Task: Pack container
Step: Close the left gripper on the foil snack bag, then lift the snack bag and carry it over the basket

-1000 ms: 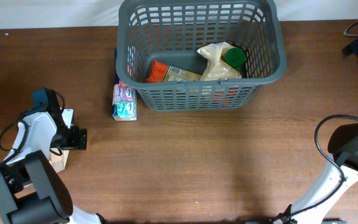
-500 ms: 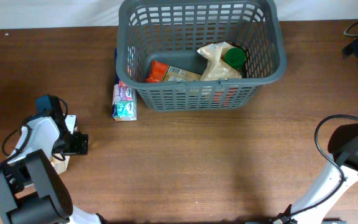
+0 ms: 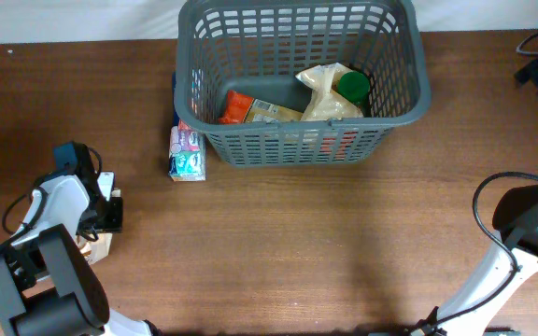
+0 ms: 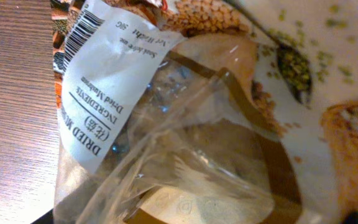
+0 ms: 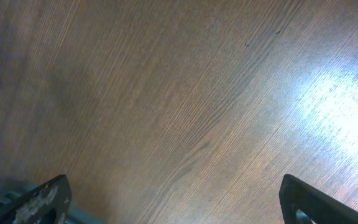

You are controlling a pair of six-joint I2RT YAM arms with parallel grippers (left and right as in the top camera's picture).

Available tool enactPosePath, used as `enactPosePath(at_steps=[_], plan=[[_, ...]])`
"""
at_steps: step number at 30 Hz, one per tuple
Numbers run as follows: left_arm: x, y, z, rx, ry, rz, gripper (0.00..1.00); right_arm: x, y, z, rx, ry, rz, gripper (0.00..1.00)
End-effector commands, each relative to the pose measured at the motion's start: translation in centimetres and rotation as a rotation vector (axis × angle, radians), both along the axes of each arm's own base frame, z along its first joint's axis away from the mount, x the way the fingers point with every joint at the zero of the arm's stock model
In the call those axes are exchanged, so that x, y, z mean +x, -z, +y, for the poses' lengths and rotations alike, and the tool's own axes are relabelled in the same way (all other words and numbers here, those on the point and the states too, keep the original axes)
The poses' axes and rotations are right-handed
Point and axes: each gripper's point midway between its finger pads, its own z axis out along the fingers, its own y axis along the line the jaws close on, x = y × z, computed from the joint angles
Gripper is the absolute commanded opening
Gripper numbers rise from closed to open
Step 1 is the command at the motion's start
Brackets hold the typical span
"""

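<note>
Left gripper [image 3: 106,215] covers most of the dried-mushroom packet [image 4: 166,143].

one container [image 3: 297,147]; inside it one orange packet [image 3: 237,105], one tan pack [image 3: 273,112], one beige bag [image 3: 325,95], one green lid [image 3: 352,86]; one carton [image 3: 187,154] at its eight o'clock; one clear mushroom packet [image 4: 166,143].

The overhead camera looks straight down from high up on the whole table [image 3: 297,243], with the basket [image 3: 302,140] at 12 o'clock, the left arm [image 3: 59,201] at 8 and the right arm [image 3: 530,224] at 4. The left wrist camera is pressed close on a bag [image 4: 185,137], with a table strip at 9 o'clock. Overhead shares that bag at 8. The right wrist camera faces down, well above bare wood, with its fingertips [image 5: 42,196] at 7 and 5.
</note>
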Motion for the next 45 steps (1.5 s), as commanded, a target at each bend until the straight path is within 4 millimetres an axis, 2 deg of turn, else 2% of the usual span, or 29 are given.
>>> enactPosePath(at_steps=[1, 5, 7, 10, 13, 17, 19, 22, 24, 27, 30, 31, 33, 34, 36, 37, 39, 43, 45], plan=[[-0.3, 0.4, -0.2, -0.021, -0.006, 0.006, 0.43, -0.4, -0.6, -0.3, -0.02, 0.016, -0.004, 0.99], [0.0, 0.5, -0.9, -0.062, -0.003, -0.011, 0.18, -0.4, -0.6, -0.3, -0.02, 0.016, -0.004, 0.99], [0.2, 0.6, -1.5, -0.1, -0.001, -0.025, 0.1, -0.4, -0.6, -0.3, -0.02, 0.016, -0.004, 0.99], [0.5, 0.7, -2.2, -0.136, 0.001, -0.04, 0.04, -0.4, -0.6, -0.3, -0.02, 0.016, -0.004, 0.99], [0.9, 0.7, -3.2, -0.199, 0.003, -0.065, 0.02, -0.4, -0.6, -0.3, -0.02, 0.016, -0.004, 0.99], [2.1, 0.3, -4.2, -0.266, -0.084, -0.121, 0.02, -0.4, -0.6, -0.3, -0.02, 0.016, -0.004, 0.99], [3.3, -0.5, -4.7, -0.308, -0.116, -0.166, 0.02, -0.4, -0.6, -0.3, -0.02, 0.016, -0.004, 0.99], [6.0, -2.9, -5.1, -0.366, -0.101, -0.25, 0.02, -0.4, -0.6, -0.3, -0.02, 0.016, -0.004, 0.99], [8.1, -5.4, -4.8, -0.371, -0.083, -0.319, 0.02, -0.4, -0.6, -0.3, -0.02, 0.016, -0.004, 0.99], [11.6, -11.0, -3.5, -0.326, -0.051, -0.454, 0.02, -0.4, -0.6, -0.3, -0.02, 0.016, -0.004, 0.99], [14.6, -17.8, -2.3, -0.266, -0.008, -0.62, 0.02, -0.4, -0.6, -0.3, -0.02, 0.016, -0.004, 0.99], [15.6, -21.0, -2.0, -0.24, 0.013, -0.694, 0.02, -0.4, -0.6, -0.3, -0.02, 0.016, -0.004, 0.99], [16.8, -25.7, -2.3, -0.221, 0.055, -0.801, 0.02, -0.4, -0.6, -0.3, -0.02, 0.016, -0.004, 0.99], [17.5, -29.2, -3.2, -0.228, 0.102, -0.881, 0.02, -0.4, -0.6, -0.3, -0.02, 0.016, -0.004, 0.99], [18.2, -34.2, -5.8, -0.265, 0.197, -0.994, 0.02, -0.4, -0.6, -0.3, -0.02, 0.016, -0.004, 0.99], [18.6, -38.1, -8.4, -0.29, 0.286, -1.08, 0.02, -0.4, -0.6, -0.3, -0.02, 0.016, -0.004, 0.99], [18.8, -42.6, -12.5, -0.306, 0.404, -1.181, 0.02, -0.4, -0.6, -0.3, -0.02, 0.016, -0.004, 0.99], [18.5, -49.3, -21.9, -0.373, 0.646, -1.379, 0.02, -0.4, -0.6, -0.3, -0.02, 0.016, -0.004, 0.99], [18.0, -51.6, -26.9, -0.409, 0.777, -1.469, 0.02, -0.4, -0.6, -0.3, -0.02, 0.016, -0.004, 0.99]])
